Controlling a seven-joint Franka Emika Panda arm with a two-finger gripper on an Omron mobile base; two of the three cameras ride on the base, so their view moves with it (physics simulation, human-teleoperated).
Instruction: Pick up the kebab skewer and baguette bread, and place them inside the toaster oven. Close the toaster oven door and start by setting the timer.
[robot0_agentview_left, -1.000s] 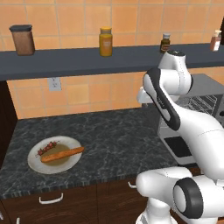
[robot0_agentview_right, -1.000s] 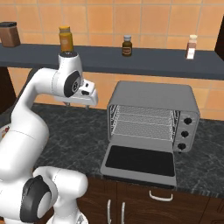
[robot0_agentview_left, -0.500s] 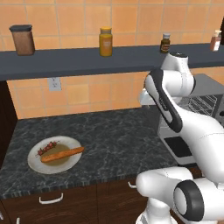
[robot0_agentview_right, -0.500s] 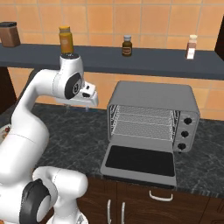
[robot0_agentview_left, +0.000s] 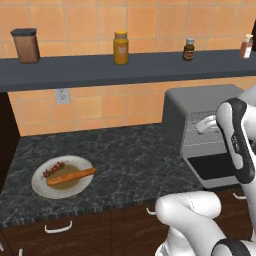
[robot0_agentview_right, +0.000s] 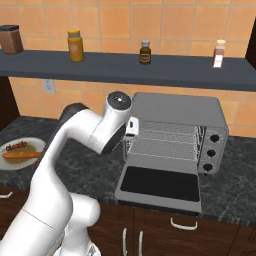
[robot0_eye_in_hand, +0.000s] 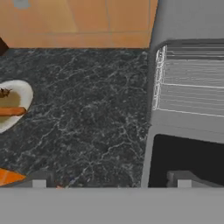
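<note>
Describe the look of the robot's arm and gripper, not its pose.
The arm is glossy white, built of rounded tubular links with dark grey bands at the joints and a round dark grey cap on one joint. The gripper ends in two small light grey block-shaped fingertips. No cables are visible.

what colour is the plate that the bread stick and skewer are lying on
Cream-white with a tan centre: the round plate on the dark speckled counter, clearest in the left base view.

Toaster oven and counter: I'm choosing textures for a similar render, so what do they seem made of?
The toaster oven looks like matte grey metal, with thin wire racks inside. The counter looks like polished dark stone, judging by its pale veining; possibly granite or marble.
</note>
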